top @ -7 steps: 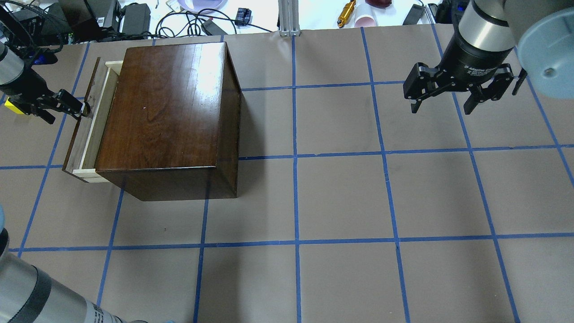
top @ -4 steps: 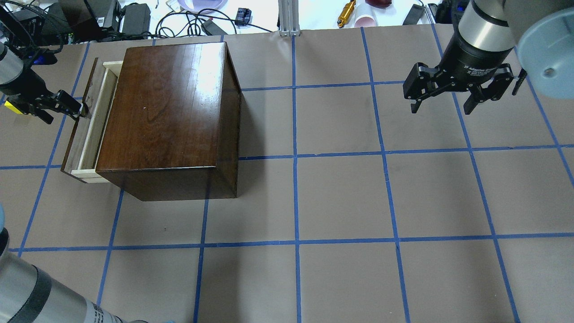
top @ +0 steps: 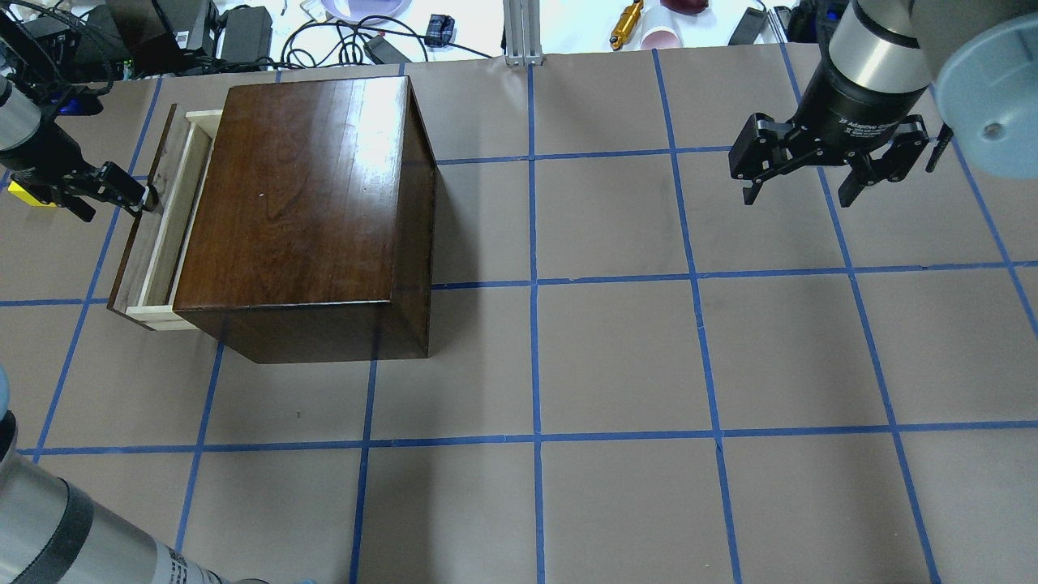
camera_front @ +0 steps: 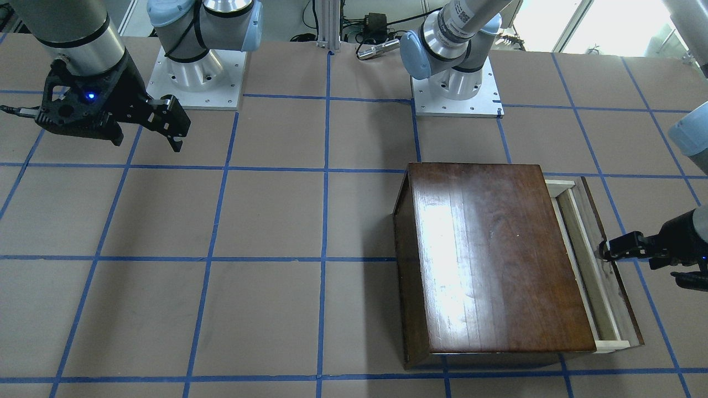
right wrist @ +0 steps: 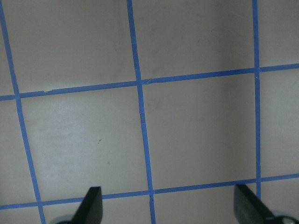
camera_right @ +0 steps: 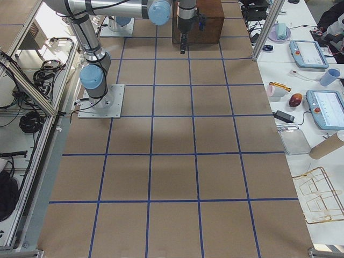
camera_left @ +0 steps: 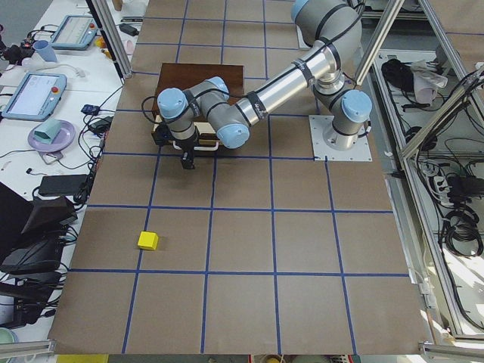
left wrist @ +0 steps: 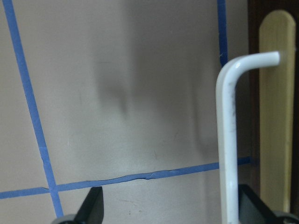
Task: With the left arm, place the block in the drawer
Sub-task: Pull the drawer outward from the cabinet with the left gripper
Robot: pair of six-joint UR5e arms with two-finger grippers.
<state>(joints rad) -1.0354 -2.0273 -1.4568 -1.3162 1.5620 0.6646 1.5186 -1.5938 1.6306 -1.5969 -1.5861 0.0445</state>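
Observation:
The yellow block (top: 18, 195) lies on the table left of the cabinet, partly hidden behind my left gripper; it shows fully in the exterior left view (camera_left: 147, 240). The drawer (top: 172, 223) sticks out a little from the left side of the dark-brown cabinet (top: 300, 203). My left gripper (top: 117, 204) is open at the drawer's dark front panel (top: 139, 239). In the left wrist view the white handle (left wrist: 229, 140) stands between its spread fingers, close to the right one. My right gripper (top: 799, 199) is open and empty, hovering at the far right.
Cables, power bricks and small items lie beyond the table's back edge (top: 340, 40). Blue tape lines grid the brown table (top: 616, 357). Both arm bases (camera_front: 456, 88) stand at the robot's side.
My left gripper has moved a little to the left, and the drawer has slid slightly further out of the cabinet with it. The right arm has not moved.

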